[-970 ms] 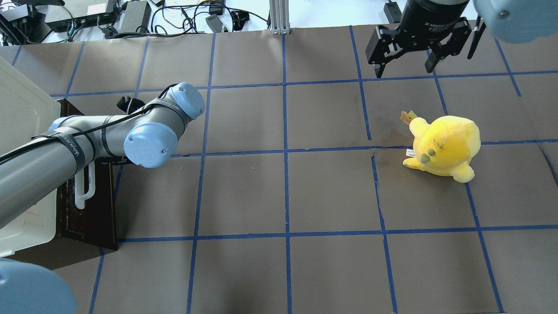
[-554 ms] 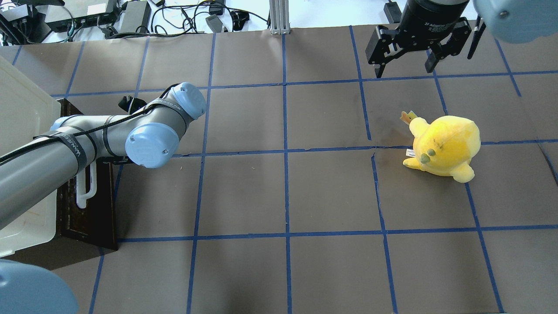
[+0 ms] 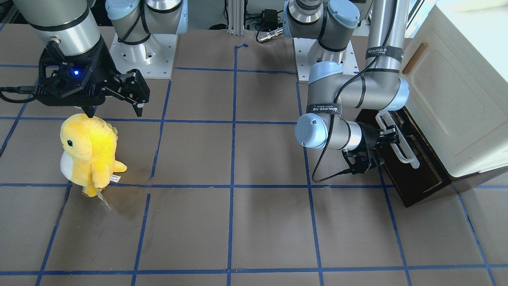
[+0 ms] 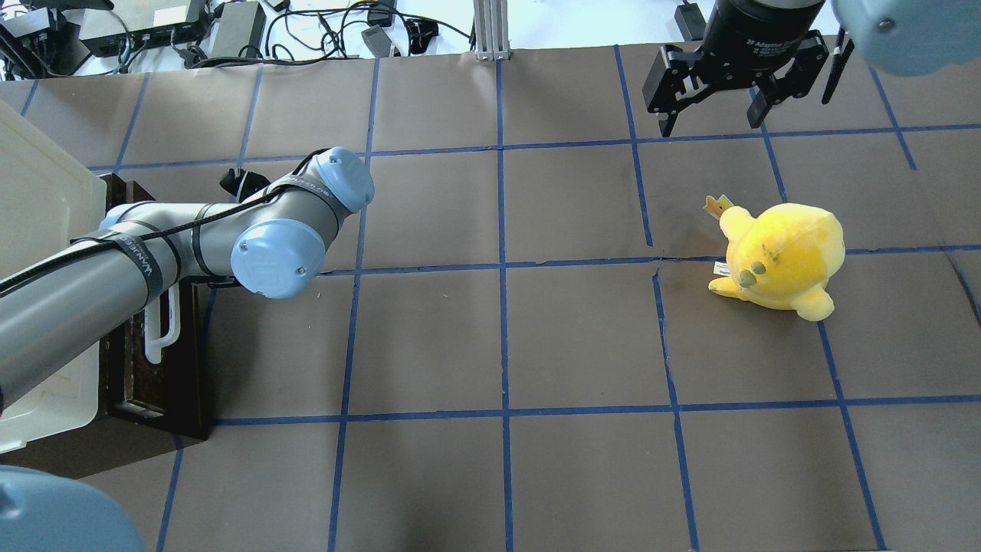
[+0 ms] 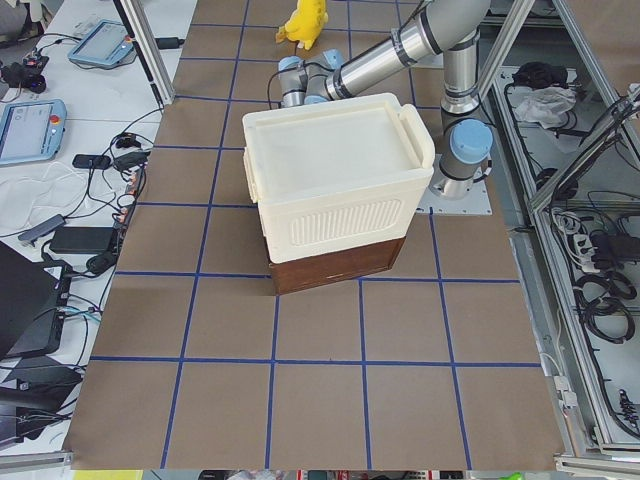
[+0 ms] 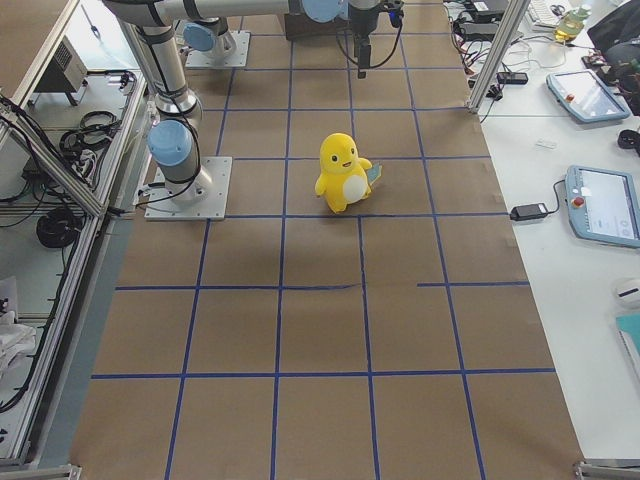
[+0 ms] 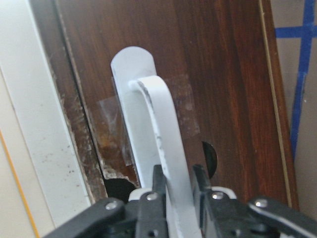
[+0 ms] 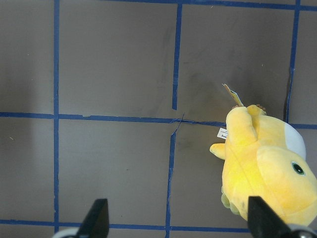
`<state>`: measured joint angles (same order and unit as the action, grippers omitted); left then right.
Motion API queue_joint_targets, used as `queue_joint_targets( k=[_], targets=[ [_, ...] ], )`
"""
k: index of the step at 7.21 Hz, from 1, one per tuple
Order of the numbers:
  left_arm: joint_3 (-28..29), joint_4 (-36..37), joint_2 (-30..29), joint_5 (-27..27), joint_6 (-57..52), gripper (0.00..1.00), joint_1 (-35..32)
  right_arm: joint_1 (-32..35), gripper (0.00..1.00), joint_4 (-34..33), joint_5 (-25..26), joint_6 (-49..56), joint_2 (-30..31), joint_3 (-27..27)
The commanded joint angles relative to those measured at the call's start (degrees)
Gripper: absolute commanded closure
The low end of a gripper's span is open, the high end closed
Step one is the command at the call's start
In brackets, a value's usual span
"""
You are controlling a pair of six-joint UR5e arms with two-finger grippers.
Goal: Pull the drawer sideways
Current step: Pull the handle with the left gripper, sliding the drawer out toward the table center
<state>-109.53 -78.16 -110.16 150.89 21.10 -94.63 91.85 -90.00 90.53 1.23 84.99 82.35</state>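
Note:
The drawer (image 4: 146, 376) has a dark brown wooden front and sits at the base of the cream cabinet (image 4: 38, 199) on the table's left. It stands slightly out. Its white bar handle (image 4: 157, 337) also shows in the front-facing view (image 3: 401, 147). My left gripper (image 3: 391, 137) is at that handle. In the left wrist view my left gripper (image 7: 178, 198) is shut on the handle (image 7: 163, 124) against the drawer front (image 7: 223, 74). In the overhead view the arm hides this gripper. My right gripper (image 4: 713, 115) is open and empty, held above the table far right.
A yellow plush toy (image 4: 782, 257) stands on the right half of the table, just below my right gripper (image 3: 115, 111). It also shows in the right wrist view (image 8: 262, 168). The table is brown paper with a blue tape grid.
My left arm has moved a little to the right, away from the cabinet, and the handle and drawer front have shifted right with it. The right arm and plush have not moved.

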Motion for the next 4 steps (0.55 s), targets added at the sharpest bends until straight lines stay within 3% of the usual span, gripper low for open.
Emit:
queue_joint_targets(
  k=[1, 4],
  targets=[
    [2.12, -0.32, -0.06, -3.03, 0.0, 0.77, -1.78, 0.0, 0.0, 0.0, 0.0, 0.0, 0.0, 0.0],
    [2.39, -0.33, -0.15, -3.58, 0.0, 0.77, -4.32, 0.0, 0.0, 0.0, 0.0, 0.0, 0.0, 0.0]
  ],
)
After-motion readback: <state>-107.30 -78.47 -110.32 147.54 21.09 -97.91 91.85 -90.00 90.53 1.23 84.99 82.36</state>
